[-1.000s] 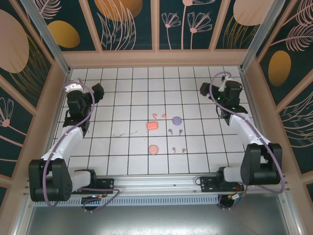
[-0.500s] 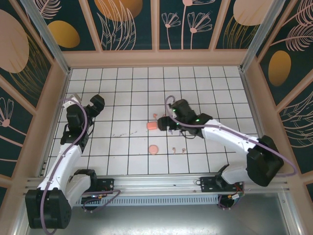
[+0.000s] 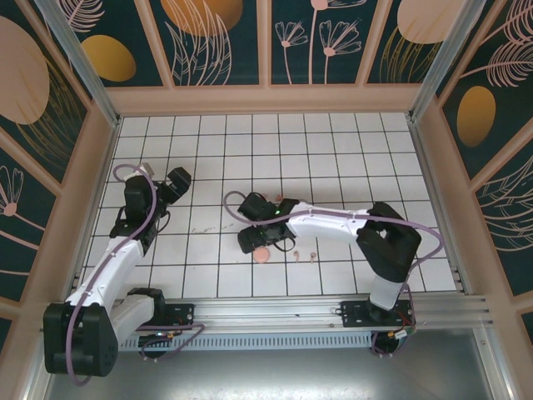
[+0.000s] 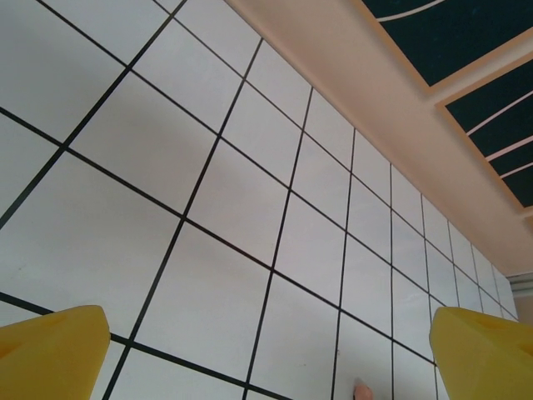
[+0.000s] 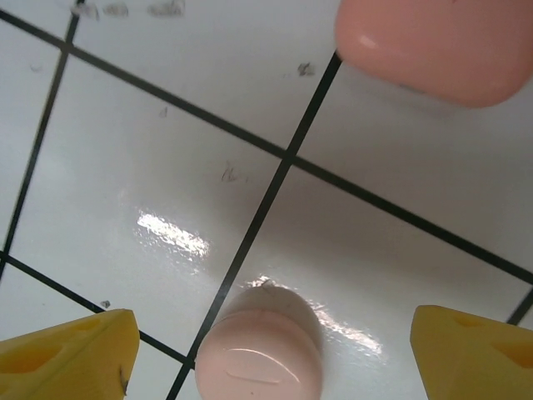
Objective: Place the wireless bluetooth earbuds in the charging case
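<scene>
The right pincer stands spread wide just above the desk. A round pink case lies between its fingers and touches neither. A coral case lies near, further ahead. The pale pink earbuds lie loose on the tiles just right of the round case. The left pincer is spread as well and holds nothing, with bare tiles running ahead to the wooden wall.
</scene>
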